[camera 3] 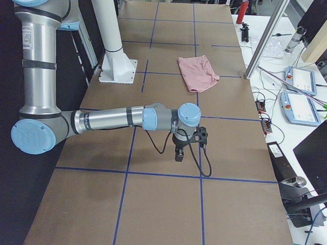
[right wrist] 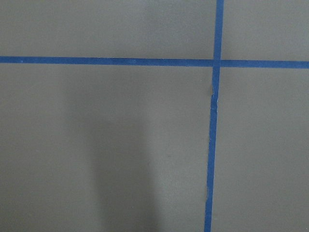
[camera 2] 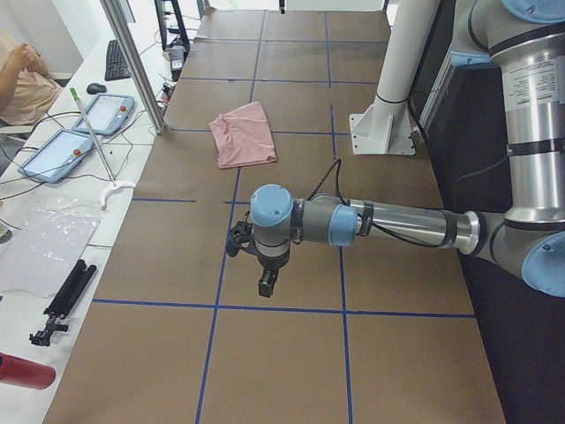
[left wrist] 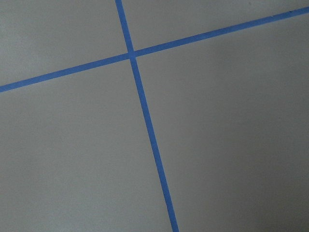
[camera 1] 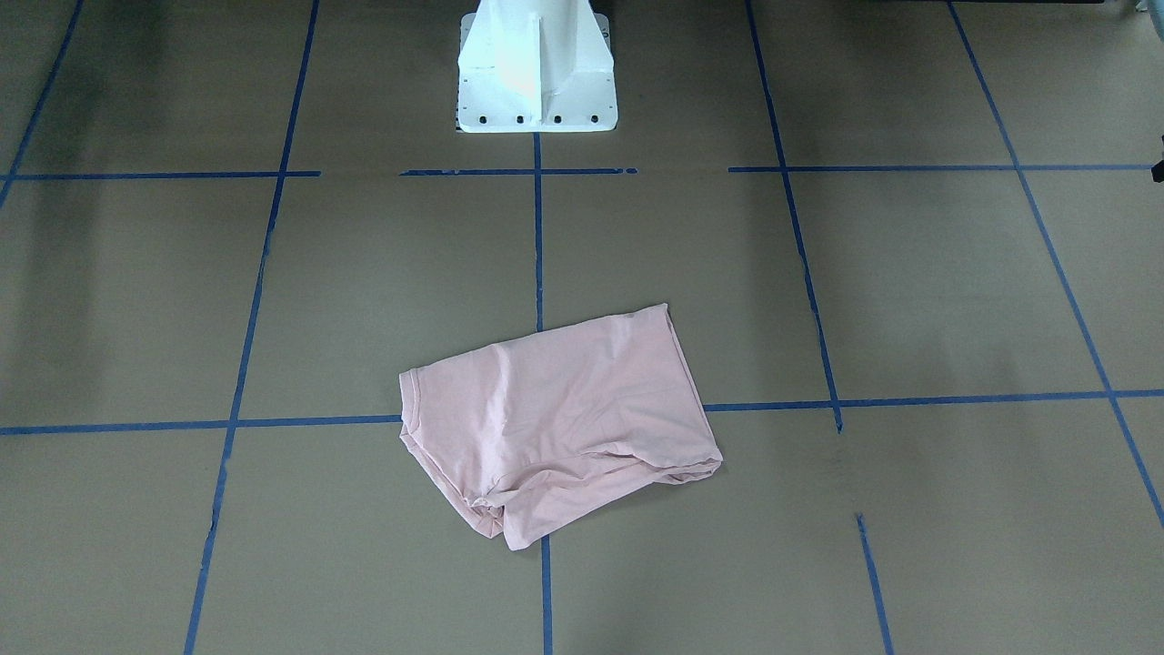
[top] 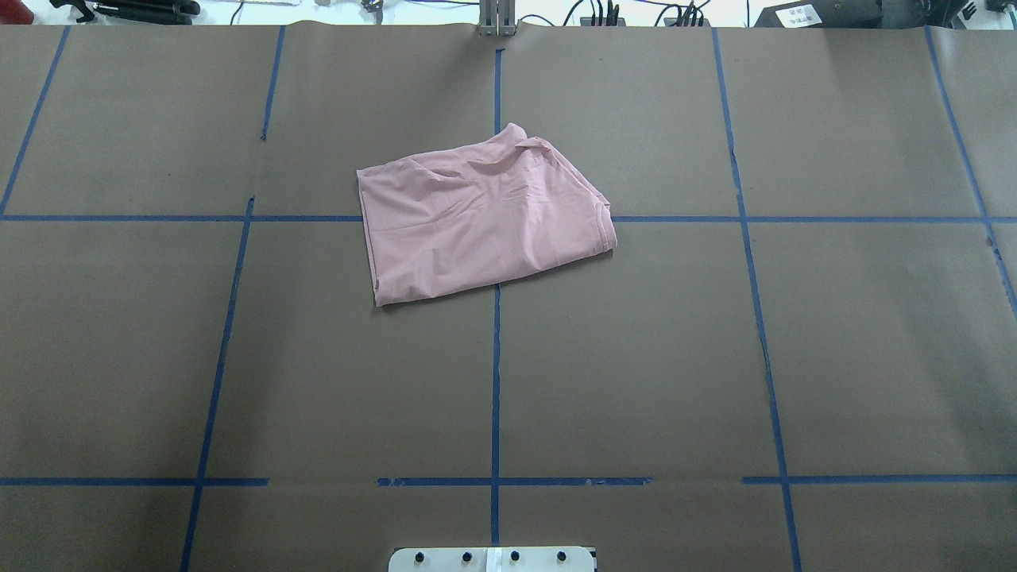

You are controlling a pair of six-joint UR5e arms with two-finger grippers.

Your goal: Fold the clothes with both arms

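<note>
We judge the shirt (top: 485,218), lying rumpled and folded at the counter's (top: 715,357) far middle, light, limp and slippery, best pinched at two edge corners; whether the left tool (camera 2: 267,284) or right tool (camera 3: 179,154) is open we cannot tell

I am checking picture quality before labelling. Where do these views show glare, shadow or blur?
Exterior front-facing: glare washes out the white flared pedestal base; soft shadows darken the brown paper table cover at the view's left. Overhead exterior: the pale pink folded T-shirt is sharp and evenly lit. Right wrist-mounted: a broad soft shadow crosses the paper, yet the blue tape lines are sharp.
</note>
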